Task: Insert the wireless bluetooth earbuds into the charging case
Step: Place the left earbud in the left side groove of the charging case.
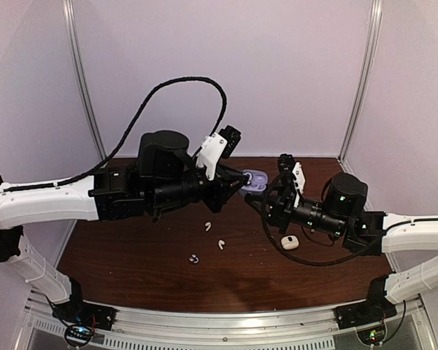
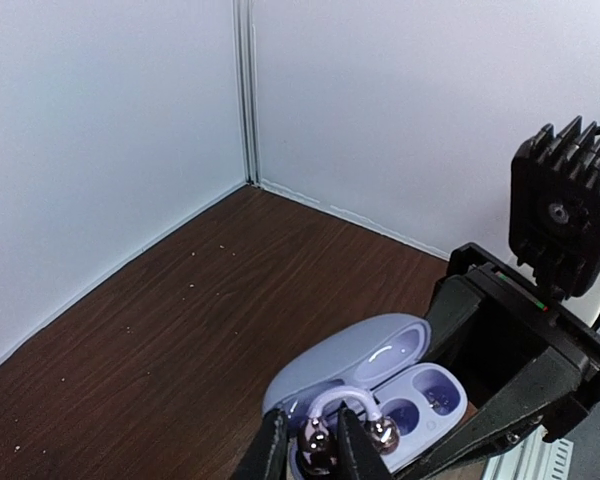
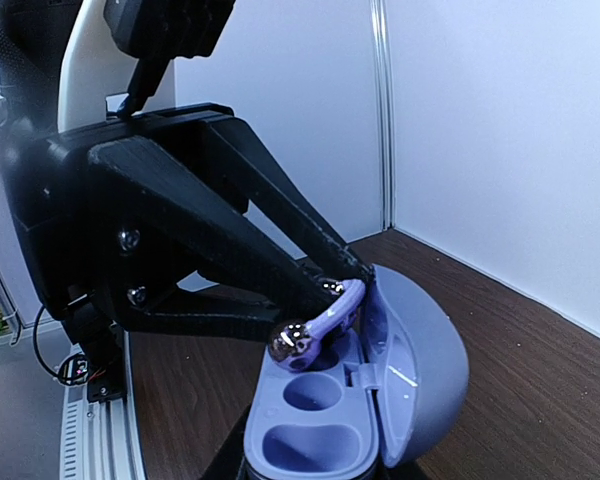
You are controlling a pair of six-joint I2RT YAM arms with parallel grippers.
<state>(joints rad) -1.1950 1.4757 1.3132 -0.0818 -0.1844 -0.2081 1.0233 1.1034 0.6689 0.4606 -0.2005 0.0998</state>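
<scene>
We found the left gripper (image 2: 312, 446) pinched on a purple earbud (image 3: 335, 308) directly over the open charging case (image 3: 420, 360), its arch lying roughly along the case's length, while the right gripper (image 1: 265, 194) clamped that case near the worktop's (image 1: 131, 255) far edge.

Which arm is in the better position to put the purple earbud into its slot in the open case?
Left. The left gripper pinches the purple earbud just over the empty slots of the charging case, which the right gripper holds.
</scene>
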